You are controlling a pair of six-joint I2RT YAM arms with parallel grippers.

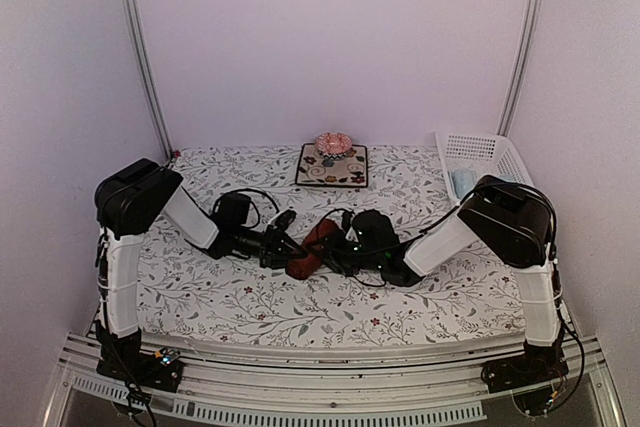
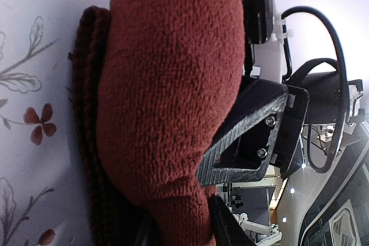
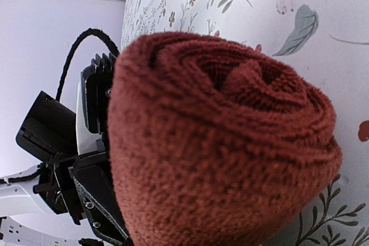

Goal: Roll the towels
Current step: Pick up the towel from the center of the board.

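Note:
The dark red towel (image 1: pixel 310 247) lies rolled into a thick cylinder on the white floral table covering, mid-table between both grippers. In the left wrist view the roll (image 2: pixel 167 84) fills the frame, and my left gripper (image 2: pixel 181 231) is around its lower end, with a dark finger (image 2: pixel 226 226) on either side. My right gripper (image 1: pixel 337 250) holds the roll from the right, and one of its fingers (image 2: pixel 248 142) presses against the roll's side. The right wrist view shows the roll's spiral end (image 3: pixel 230 136) close up, hiding most of my own fingers. A pale blue towel (image 1: pixel 463 183) lies in the basket.
A white plastic basket (image 1: pixel 482 152) stands at the back right. A square dark floral mat (image 1: pixel 332 173) with a pink object (image 1: pixel 333 143) on it sits at the back centre. Black cables loop near both wrists. Walls close off three sides.

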